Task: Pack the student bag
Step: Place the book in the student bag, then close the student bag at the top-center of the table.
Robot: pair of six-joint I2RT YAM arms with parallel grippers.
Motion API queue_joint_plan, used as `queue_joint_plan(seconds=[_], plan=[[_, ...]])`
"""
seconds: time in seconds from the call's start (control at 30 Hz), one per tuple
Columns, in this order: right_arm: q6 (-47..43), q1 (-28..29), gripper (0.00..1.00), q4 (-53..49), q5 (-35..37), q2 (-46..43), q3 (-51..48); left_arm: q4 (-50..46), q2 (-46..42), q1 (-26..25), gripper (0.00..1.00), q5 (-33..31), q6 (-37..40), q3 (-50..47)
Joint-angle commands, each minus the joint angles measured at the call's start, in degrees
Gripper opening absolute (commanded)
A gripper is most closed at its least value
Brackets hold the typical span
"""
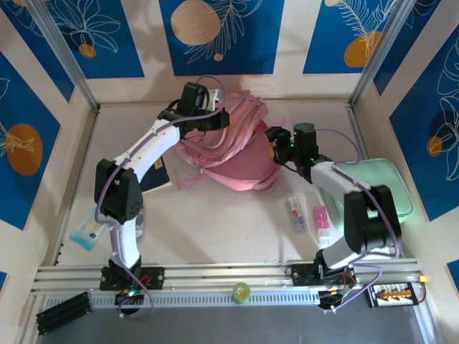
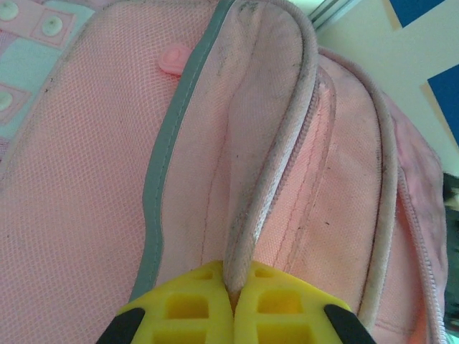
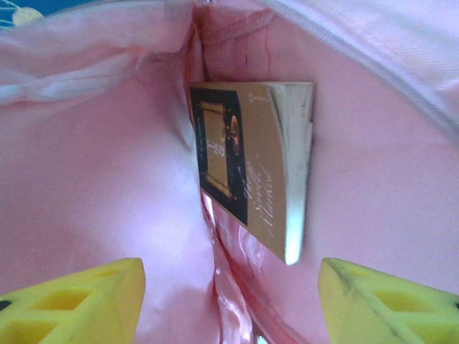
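The student bag (image 1: 229,154), soft pink fabric, lies at the back middle of the table. My left gripper (image 1: 215,118) is over its top. In the left wrist view this gripper (image 2: 234,287) is shut on the grey-pink piped rim (image 2: 276,143) of the bag's opening and holds it up. My right gripper (image 1: 276,140) reaches into the bag from the right side. Its yellow fingers stand wide apart inside the pink lining (image 3: 107,179), so the right gripper (image 3: 229,301) is open. A tan and black book (image 3: 251,161) rests inside the bag ahead of the fingers, touching neither.
A flat mint-green case (image 1: 384,183) lies at the right, beside my right arm. A white item (image 1: 295,213) and a pink item (image 1: 320,218) sit in front of the bag. A dark blue book (image 1: 154,175) lies under my left arm, and a pale packet (image 1: 90,233) is at the left.
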Motion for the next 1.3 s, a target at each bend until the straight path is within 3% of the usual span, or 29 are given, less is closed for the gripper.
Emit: queue_joint_plan(seconds=[0.0,0.07,0.23,0.43,0.57,0.73,0.83,1.03,1.27], plan=[[-6.0,-1.5,0.67,-12.9,5.6,-7.0,-2.2,1.9,-0.5,1.0,0.02,0.4,1.2,-1.7],[-9.4,-3.2,0.70,-18.3,6.6,-10.5,-2.2,1.8,0.3,1.0,0.23,2.1,0.3,-2.6],[-19.7,-8.6,0.78,-27.6,5.7,-16.1,-0.4,4.0,-1.4,1.2,0.61,3.6,-0.8,-6.1],[-27.7,-10.5,0.93,-30.7,3.0,-20.2,1.1,6.3,-9.8,4.1,0.86,-2.7,-2.6,-18.1],[-28.7,-8.1,1.00,-29.2,0.8,-19.8,1.5,8.6,-16.4,9.4,0.91,-7.7,-6.9,-31.0],[-30.2,-3.4,0.99,-28.8,1.3,-16.2,4.3,8.3,-20.7,17.0,0.97,-11.8,-9.9,-41.7],[-31.4,-0.3,0.99,-27.4,1.4,-13.5,5.7,7.3,-19.8,19.8,0.97,-12.2,-8.7,-43.1],[-30.4,3.6,1.00,-24.2,0.6,-8.8,7.5,3.4,-15.5,20.7,0.98,-14.4,-3.9,-40.8],[-30.3,6.9,0.98,-22.8,-0.8,-2.0,12.1,3.0,-10.3,20.6,0.97,-8.6,-2.2,-40.5]])
